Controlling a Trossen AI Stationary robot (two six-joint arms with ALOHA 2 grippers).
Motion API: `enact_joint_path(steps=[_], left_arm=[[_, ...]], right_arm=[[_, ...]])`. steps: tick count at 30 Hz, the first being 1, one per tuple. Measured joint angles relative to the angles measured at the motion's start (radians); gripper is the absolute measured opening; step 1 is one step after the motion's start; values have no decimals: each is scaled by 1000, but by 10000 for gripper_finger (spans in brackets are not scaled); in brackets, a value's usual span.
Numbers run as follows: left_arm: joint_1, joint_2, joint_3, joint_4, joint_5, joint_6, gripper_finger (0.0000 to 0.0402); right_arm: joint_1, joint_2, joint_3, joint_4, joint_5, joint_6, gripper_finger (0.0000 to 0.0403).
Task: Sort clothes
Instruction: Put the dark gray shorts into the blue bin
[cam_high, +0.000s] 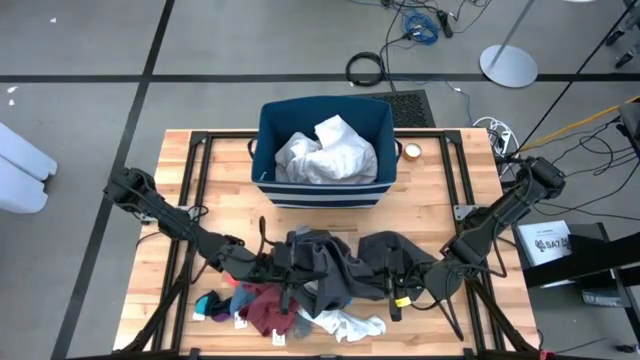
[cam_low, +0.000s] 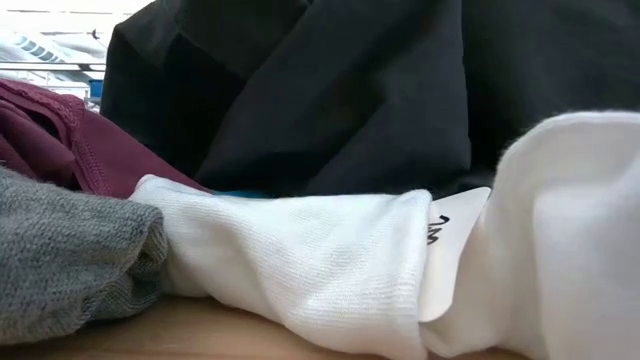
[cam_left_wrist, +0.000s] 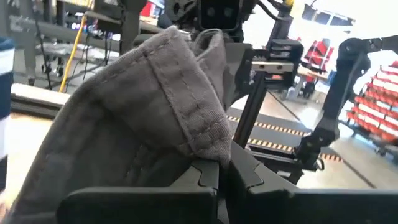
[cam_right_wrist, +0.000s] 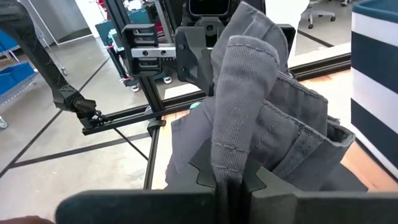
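A dark grey garment (cam_high: 330, 262) hangs bunched from my grippers over the clothes pile at the table's near middle. My left gripper (cam_high: 283, 268) is shut on its left side and my right gripper (cam_high: 392, 278) on its right side, facing each other. Under it lie a maroon piece (cam_high: 262, 305), a bit of bright blue (cam_high: 338, 300) and a white sock (cam_high: 345, 325). In the low view the white sock (cam_low: 300, 260) rests on the tabletop before the maroon piece (cam_low: 60, 140) and the dark garment (cam_low: 330, 90). A large white garment (cam_high: 325, 150) lies in the bin. My left gripper pinches a stitched hem fold (cam_left_wrist: 202, 134) of the dark grey garment between its two fingers, coming level from the table's left. Several layers stand bunched above the fingers. My right gripper pinches a thick fold (cam_right_wrist: 239, 143) of the same garment between its two fingers, coming level from the table's right. The cloth between the grippers is slack.
The navy bin with white stripes (cam_high: 325, 192) stands at the table's far middle. A small tape roll (cam_high: 411, 152) lies to its right. Black frame rails (cam_high: 190, 200) run along the table's sides. Small socks (cam_high: 210, 305) lie at the pile's near left.
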Motion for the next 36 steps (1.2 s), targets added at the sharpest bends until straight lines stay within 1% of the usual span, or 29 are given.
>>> enact_joint_path(steps=[3, 6, 11, 14, 17, 19, 23, 24, 26, 29, 33, 36], left_arm=[[9, 0, 0, 0, 19, 59, 4], [34, 0, 0, 0, 64, 86, 4], [85, 0, 0, -7, 163, 93, 4], [117, 0, 0, -39, 215, 88, 4], [137, 0, 0, -69, 260, 85, 4], [144, 0, 0, -65, 289, 85, 4], [146, 0, 0, -42, 346, 85, 4], [146, 0, 0, -38, 356, 85, 4], [145, 0, -1, -29, 379, 86, 4], [150, 1, -1, -29, 382, 90, 4], [180, 1, -1, -31, 382, 93, 4], [204, 1, -1, -46, 388, 94, 4]], right_arm=[[-7, 0, 0, 0, 0, -8, 0], [-17, 3, 0, 1, 0, -9, 0], [-35, 29, 0, 7, -6, -19, 0], [-35, 43, 0, 12, -7, -33, 0], [-35, 51, 0, 57, -8, -62, 1], [-41, 59, 0, 92, 2, -86, 8], [-68, 71, 0, 128, 19, -114, 45], [-74, 76, 0, 129, 14, -113, 59], [-83, 91, 0, 136, -28, -114, 89], [-92, 123, 0, 183, -89, -114, 139], [-115, 167, 0, 228, -99, -115, 201], [-138, 186, 0, 235, -106, -118, 237]])
